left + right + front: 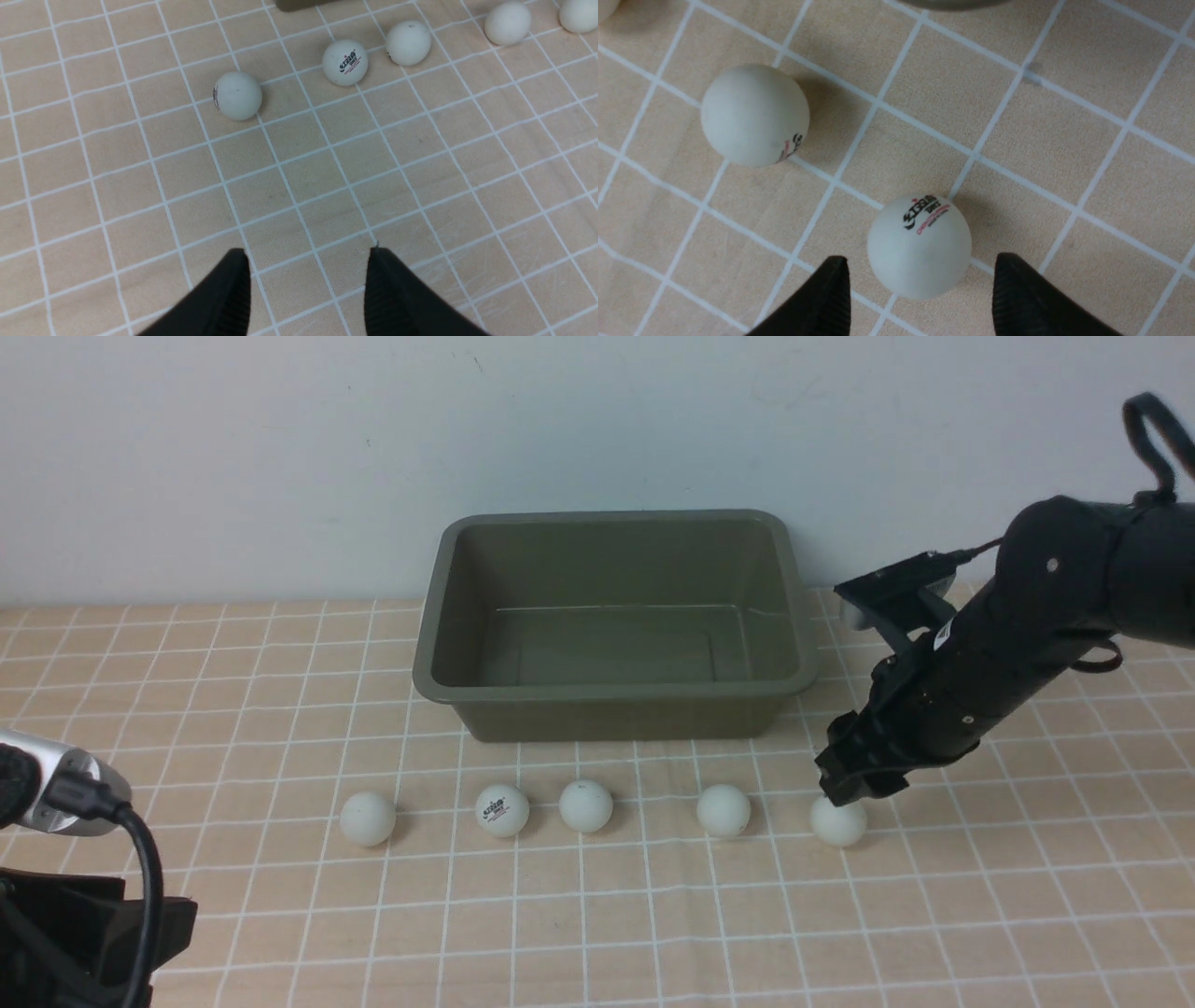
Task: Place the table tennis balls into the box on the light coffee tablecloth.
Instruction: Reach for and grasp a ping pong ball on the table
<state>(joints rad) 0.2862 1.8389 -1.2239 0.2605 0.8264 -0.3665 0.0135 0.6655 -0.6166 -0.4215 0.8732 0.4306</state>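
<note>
Front view: five balls [502,809] in a row on the tablecloth [280,915], before the empty box [616,693] at its far edge; right gripper [848,791] over the rightmost ball [837,821]. Left wrist: left gripper [307,254] apart, empty. Right wrist: jaws apart, straddling that ball. Judged first grasp: lower, close centred.

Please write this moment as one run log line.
right claw: open around rightmost ball, no grip yet | left claw: open, empty | box: empty | balls: all five on cloth

Illegible black-red logo [925,213] on ball [919,254]
</note>
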